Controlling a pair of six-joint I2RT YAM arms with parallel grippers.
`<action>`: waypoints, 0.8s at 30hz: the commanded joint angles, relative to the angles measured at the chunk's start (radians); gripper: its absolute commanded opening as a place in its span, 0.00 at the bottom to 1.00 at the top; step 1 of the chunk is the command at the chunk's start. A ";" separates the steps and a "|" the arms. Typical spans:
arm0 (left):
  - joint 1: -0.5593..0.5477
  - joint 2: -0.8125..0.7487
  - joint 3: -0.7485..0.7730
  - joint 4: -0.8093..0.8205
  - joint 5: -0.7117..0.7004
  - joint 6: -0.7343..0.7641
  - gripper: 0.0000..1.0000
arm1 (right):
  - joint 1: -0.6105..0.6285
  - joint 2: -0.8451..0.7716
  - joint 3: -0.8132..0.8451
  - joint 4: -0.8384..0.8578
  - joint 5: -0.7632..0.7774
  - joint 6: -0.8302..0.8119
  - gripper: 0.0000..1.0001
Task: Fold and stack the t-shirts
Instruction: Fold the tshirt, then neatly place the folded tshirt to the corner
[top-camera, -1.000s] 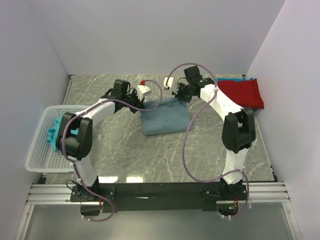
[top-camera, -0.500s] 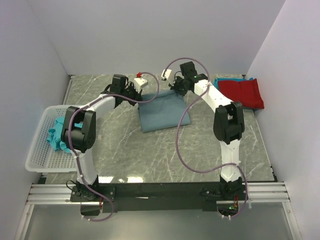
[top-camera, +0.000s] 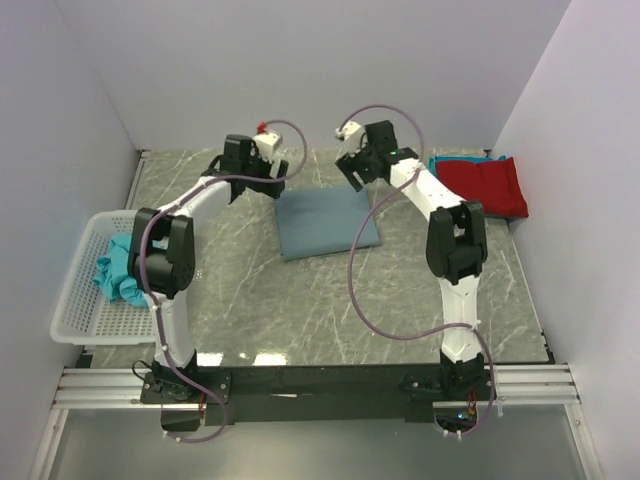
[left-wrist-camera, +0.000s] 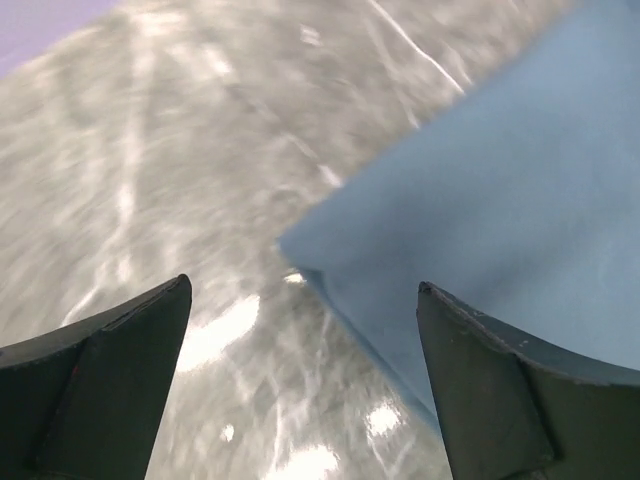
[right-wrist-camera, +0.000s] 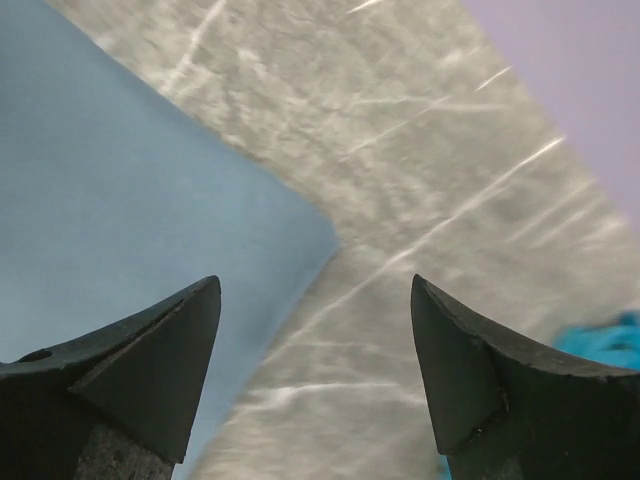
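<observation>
Both left gripper (left-wrist-camera: 302, 288) and right gripper (right-wrist-camera: 315, 283) gape empty over the folded slate-blue fabric t-shirt (top-camera: 328, 222); a red fabric t-shirt (top-camera: 485, 185) lies apart, rightward.

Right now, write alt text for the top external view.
The left end effector and right end effector sit open at the far corners of a folded blue-grey shirt in the middle. At far right a folded red shirt lies on a teal tee. At left, a white basket holds a crumpled teal shirt.
</observation>
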 joint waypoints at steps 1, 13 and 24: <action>0.018 -0.190 0.050 -0.014 -0.152 -0.249 0.99 | -0.113 -0.115 -0.014 -0.029 -0.179 0.309 0.83; 0.018 -0.344 -0.334 0.185 0.394 -0.638 0.78 | -0.168 -0.014 -0.103 -0.156 -0.361 0.695 0.85; -0.056 -0.057 -0.222 -0.063 0.253 -0.607 0.43 | -0.148 0.077 -0.142 -0.165 -0.432 0.804 0.85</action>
